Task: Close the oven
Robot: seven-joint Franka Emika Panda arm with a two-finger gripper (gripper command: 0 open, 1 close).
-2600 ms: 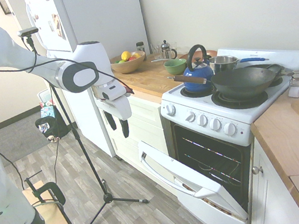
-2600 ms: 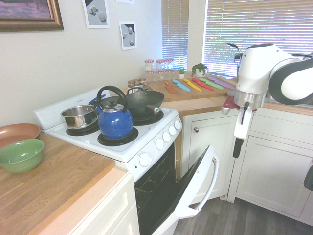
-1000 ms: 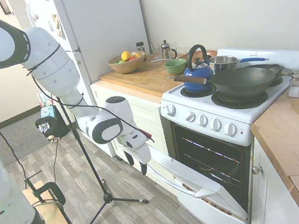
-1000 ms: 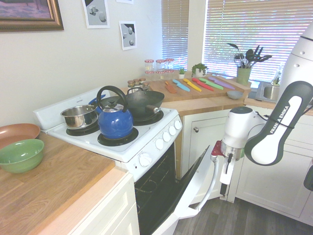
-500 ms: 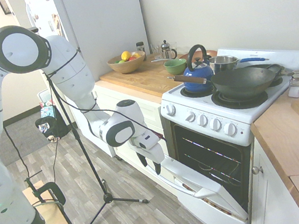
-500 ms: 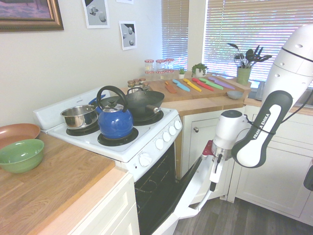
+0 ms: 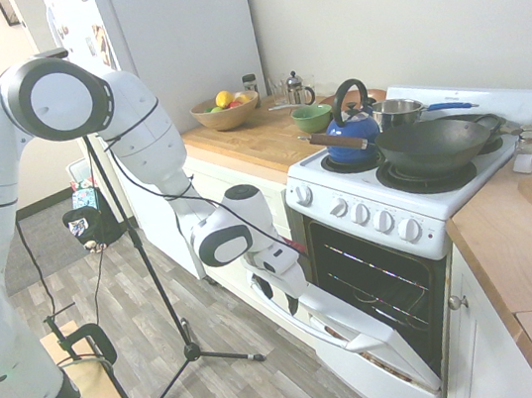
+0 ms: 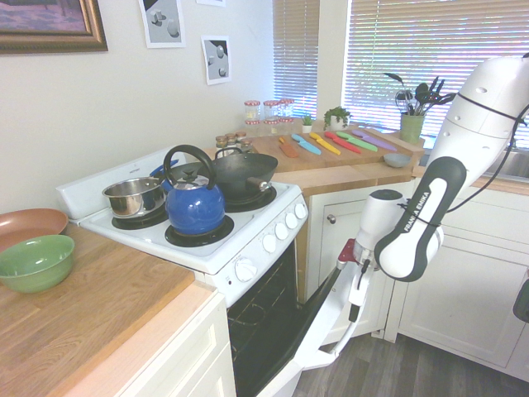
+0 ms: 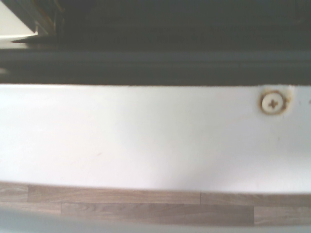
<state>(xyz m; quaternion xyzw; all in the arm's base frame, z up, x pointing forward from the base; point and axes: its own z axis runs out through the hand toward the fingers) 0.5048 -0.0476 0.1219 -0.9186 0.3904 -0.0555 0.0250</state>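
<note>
One white oven door (image 7: 364,374) (dark on its inner side) slopes open by the spread jaws.

- Blue kettle (image 8: 195,207): on range (image 8: 273,248), front burner.
- Steel saucepan (image 8: 135,198): at kettle's ten o'clock.
- Gripper (image 8: 355,313): at kettle's four o'clock, by open door (image 8: 318,331).

One blue kettle (image 8: 195,205), six colored knives (image 8: 335,142)

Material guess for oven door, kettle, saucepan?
Oven door: probably enamelled sheet metal, white, glossy; rust-stained screw in the wrist view.
Kettle: likely enamelled metal, glossy blue; sharp highlights.
Saucepan: bare metal, likely stainless; mirror-like reflections.
</note>
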